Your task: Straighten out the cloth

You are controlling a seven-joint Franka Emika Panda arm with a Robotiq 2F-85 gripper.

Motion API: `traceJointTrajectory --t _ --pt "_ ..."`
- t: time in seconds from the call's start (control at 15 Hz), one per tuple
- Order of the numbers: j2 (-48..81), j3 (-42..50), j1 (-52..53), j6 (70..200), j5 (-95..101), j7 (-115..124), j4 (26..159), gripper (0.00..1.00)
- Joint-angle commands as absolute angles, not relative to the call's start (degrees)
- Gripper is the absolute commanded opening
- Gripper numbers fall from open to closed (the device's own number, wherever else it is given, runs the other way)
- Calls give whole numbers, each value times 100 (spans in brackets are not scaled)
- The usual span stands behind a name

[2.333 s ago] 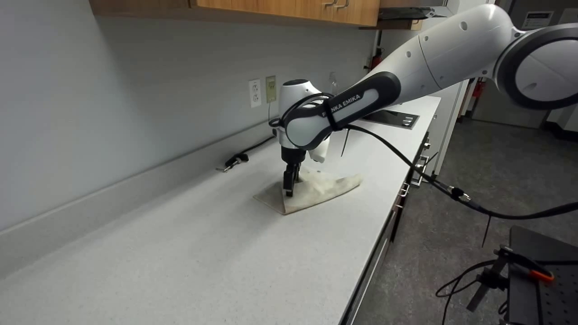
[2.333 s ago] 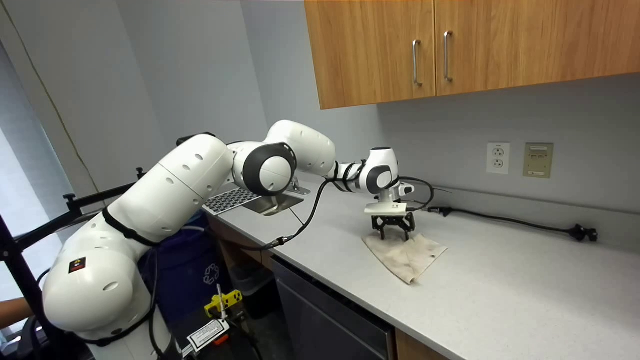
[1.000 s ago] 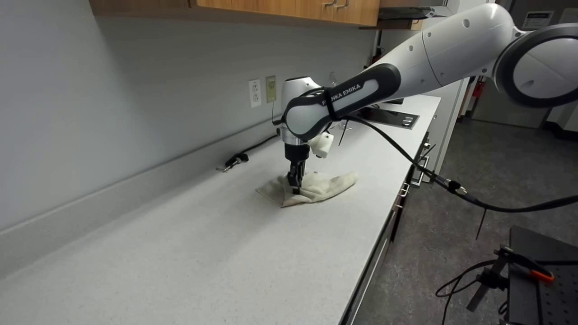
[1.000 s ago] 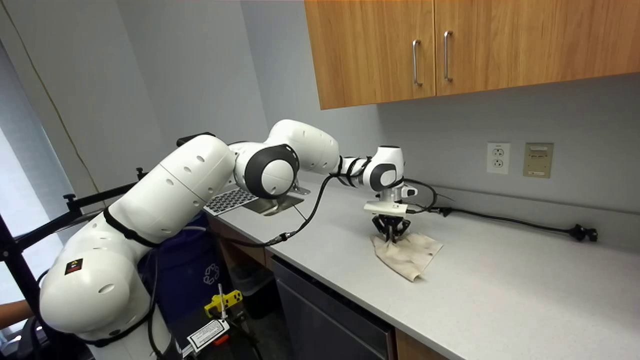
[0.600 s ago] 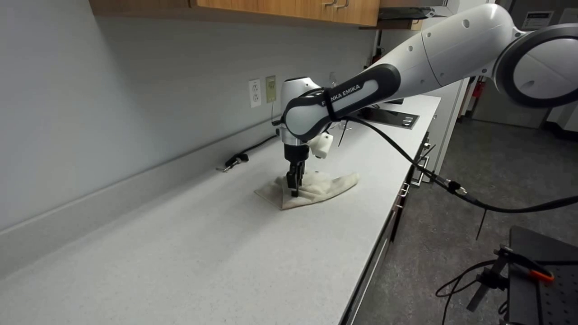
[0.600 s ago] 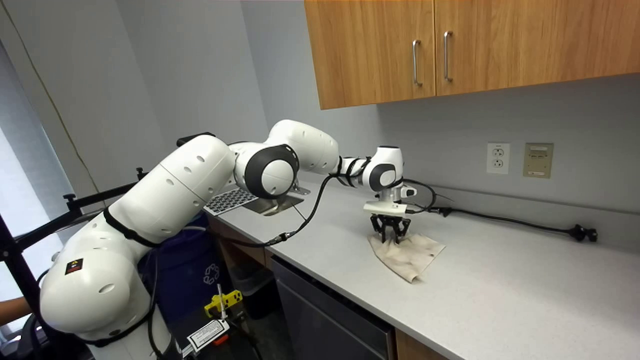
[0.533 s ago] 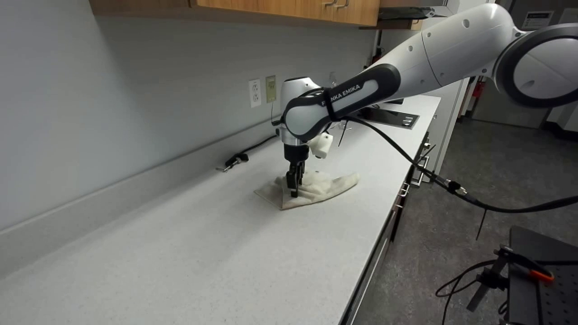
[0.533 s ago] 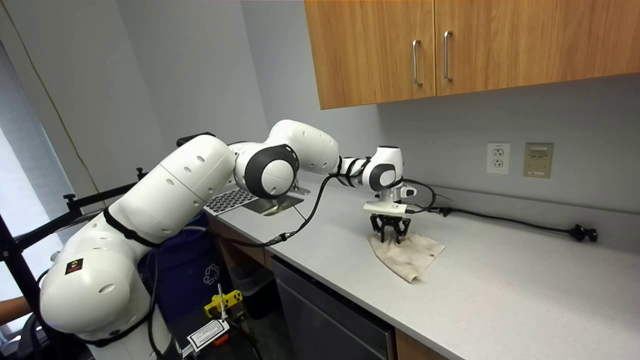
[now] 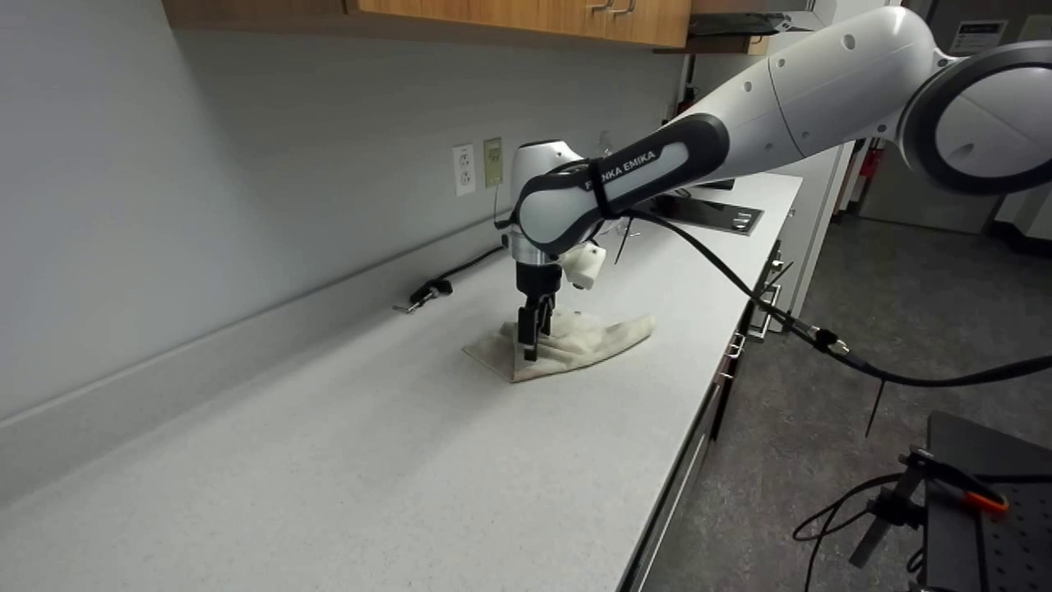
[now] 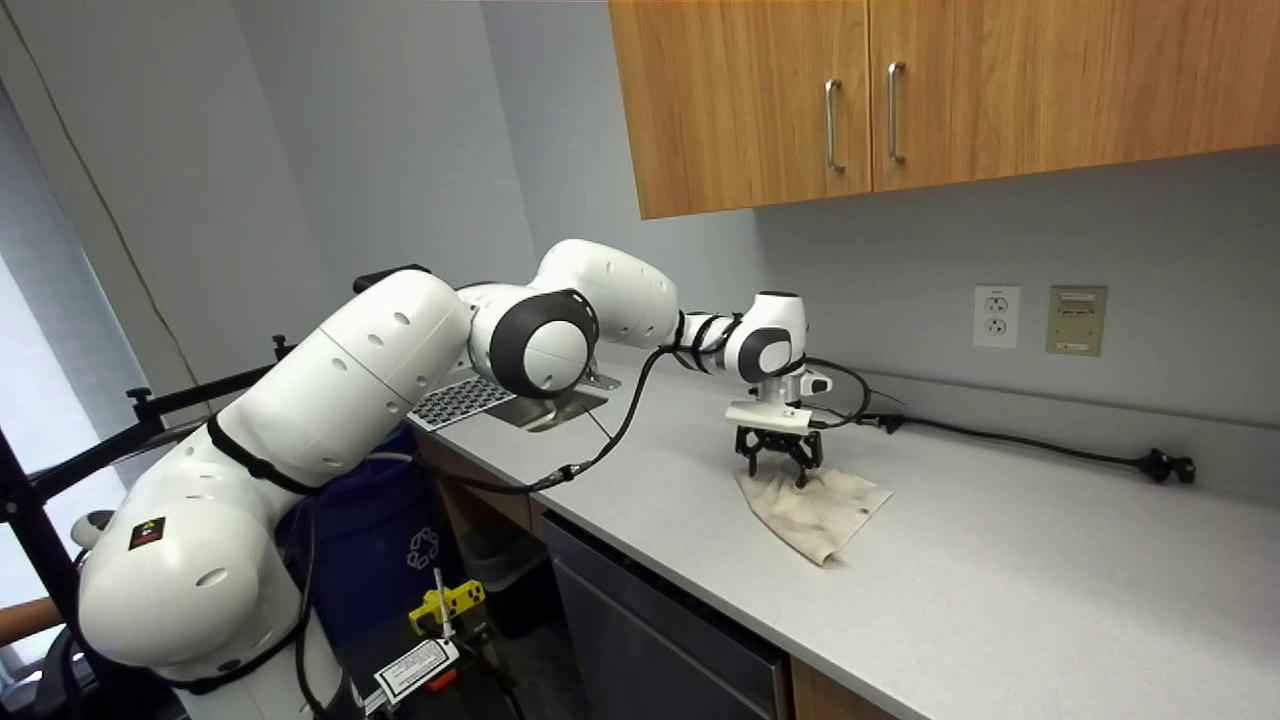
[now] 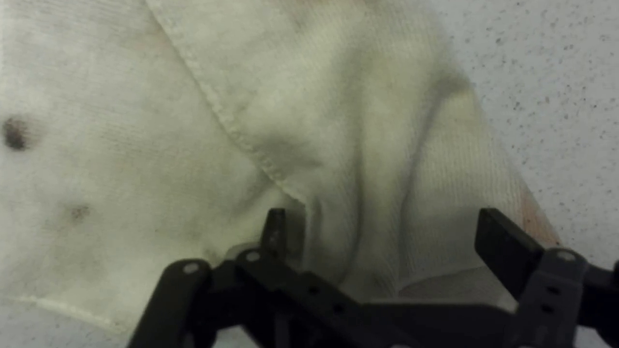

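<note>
Two black fingers (image 11: 508,256) point down from the hand (image 10: 777,477), spread well apart with a wide gap between them. The hand itself hangs plumb over the tabletop (image 9: 370,460), while the arm (image 10: 400,320) makes a long bend higher than the hand; the forearm (image 9: 649,177) slants down to a sharp turn just over the hand, and a black cable (image 9: 707,251) sags below the forearm.

The cloth (image 9: 588,341) lies rumpled on the tabletop right beneath the hand. In an exterior view one fingertip (image 10: 801,480) is down over the fabric and the other stands by its edge; whether either presses on it, I cannot tell. Seen from the wrist, soft ridges run out ahead of the hand from the gap between the fingers, and a hemmed edge (image 11: 232,131) slants across the cloth toward one finger. On the outer side of that finger the fabric is flatter and carries a dark stain (image 11: 15,134).

Nearer the wall (image 9: 329,189) than the hand, and apart from the cloth, a black cord (image 10: 1030,436) lies along the tabletop. Wooden cabinets (image 10: 950,95) hang above the hand's level, with an outlet (image 10: 997,316) in the wall below them.
</note>
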State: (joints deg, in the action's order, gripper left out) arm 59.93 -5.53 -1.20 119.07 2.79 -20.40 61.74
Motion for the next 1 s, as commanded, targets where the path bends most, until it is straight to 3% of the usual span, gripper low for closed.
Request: traceJointTrajectory --t 0.0,0.93 --pt "5873 -885 -388 11592 -211 -2248 6304 100" --pt "4649 -941 -312 11730 -250 -2574 7846 100"
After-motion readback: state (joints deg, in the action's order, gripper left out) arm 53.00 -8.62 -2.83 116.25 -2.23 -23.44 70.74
